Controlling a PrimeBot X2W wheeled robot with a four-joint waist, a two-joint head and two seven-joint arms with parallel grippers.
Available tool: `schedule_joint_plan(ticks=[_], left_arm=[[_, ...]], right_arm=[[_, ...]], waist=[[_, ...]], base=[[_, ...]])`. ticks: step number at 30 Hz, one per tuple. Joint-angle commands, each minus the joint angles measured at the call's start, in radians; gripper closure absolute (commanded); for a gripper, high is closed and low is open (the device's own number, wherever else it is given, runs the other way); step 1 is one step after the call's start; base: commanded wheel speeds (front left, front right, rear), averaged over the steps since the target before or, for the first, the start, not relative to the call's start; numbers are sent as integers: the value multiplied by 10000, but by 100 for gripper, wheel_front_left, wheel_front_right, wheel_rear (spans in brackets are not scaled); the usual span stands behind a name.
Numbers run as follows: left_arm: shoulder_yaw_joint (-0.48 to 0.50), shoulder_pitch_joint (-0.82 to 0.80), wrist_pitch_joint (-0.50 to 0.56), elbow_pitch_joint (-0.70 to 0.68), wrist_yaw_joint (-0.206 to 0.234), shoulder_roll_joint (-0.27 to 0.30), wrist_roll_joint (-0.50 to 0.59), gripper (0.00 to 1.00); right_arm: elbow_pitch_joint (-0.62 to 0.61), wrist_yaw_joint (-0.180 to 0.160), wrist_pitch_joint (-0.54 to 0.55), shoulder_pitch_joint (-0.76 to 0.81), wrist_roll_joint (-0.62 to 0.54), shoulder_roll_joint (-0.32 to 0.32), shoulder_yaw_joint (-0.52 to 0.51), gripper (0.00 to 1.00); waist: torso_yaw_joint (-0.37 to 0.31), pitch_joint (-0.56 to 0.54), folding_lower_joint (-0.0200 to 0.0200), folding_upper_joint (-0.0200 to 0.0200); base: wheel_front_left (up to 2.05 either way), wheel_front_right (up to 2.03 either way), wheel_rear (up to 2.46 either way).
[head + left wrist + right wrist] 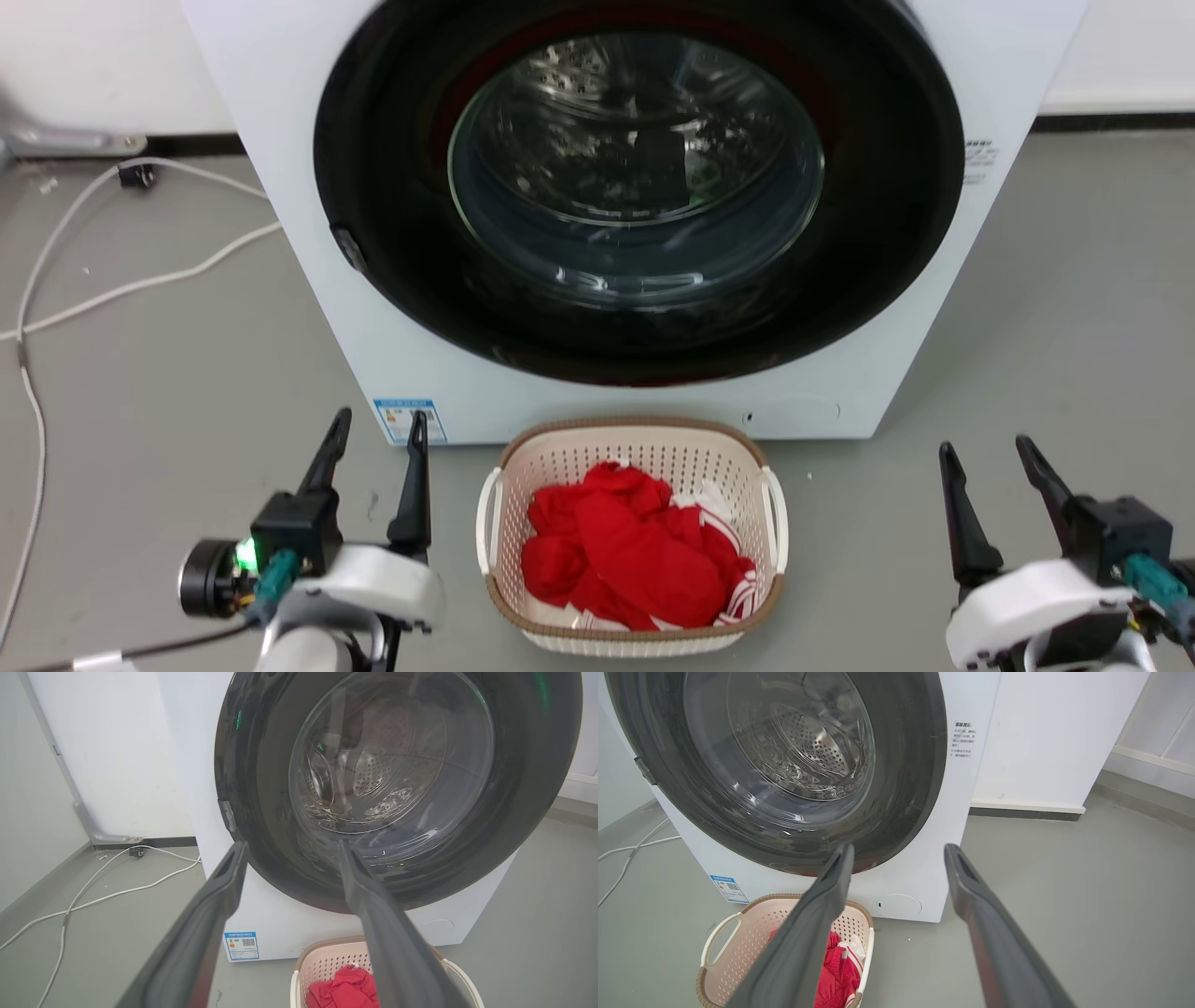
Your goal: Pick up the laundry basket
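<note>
The left gripper [378,420], fingers spread, holds and touches nothing. Just to its right the laundry basket [616,453] stands on the floor [187,373] before the washer [560,401], red clothing [635,551] inside. The right gripper [985,446], apart from the basket, is likewise spread and empty.

— Room beside the laundry basket [653,454]?
— Plenty; bare floor [868,509] off both white handles [483,523], out to the left gripper [381,413] and the right gripper [985,443]; open from above too, save for red laundry [644,551] heaped inside.
— Behind?
— Tight; washer [560,401] just beyond its far side; blocks any reach from there; white cable [191,272] well off to the left.
</note>
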Motion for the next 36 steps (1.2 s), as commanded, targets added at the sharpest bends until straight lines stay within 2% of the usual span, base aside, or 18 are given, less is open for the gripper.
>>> schedule_joint_plan(ticks=[1,11,22,27,36], left_arm=[[35,-196,-22,74,-20,59,-26,0],[76,-2261,433,1656,-384,354,-508,0],[-271,-4778,1639,4537,-790,886,-1522,0],[-948,-5761,2044,5904,-821,1114,-1989,0],[-2757,-7063,3287,7368,-818,1683,-3819,0]], right_arm=[[68,-7,45,-224,42,43,-12,0],[1614,-7,667,-2161,256,40,258,0],[4627,-7,1415,-4824,765,32,864,0],[6311,-7,1659,-5997,1194,32,1328,0],[9133,-7,2361,-7929,2235,32,2414,0]], waist=[[-31,233,0,0],[-137,2001,0,0],[-305,4025,0,0],[-393,4806,0,0],[-545,5943,0,0]], base=[[0,0,0],[0,0,0],[0,0,0],[0,0,0],[0,0,0]])
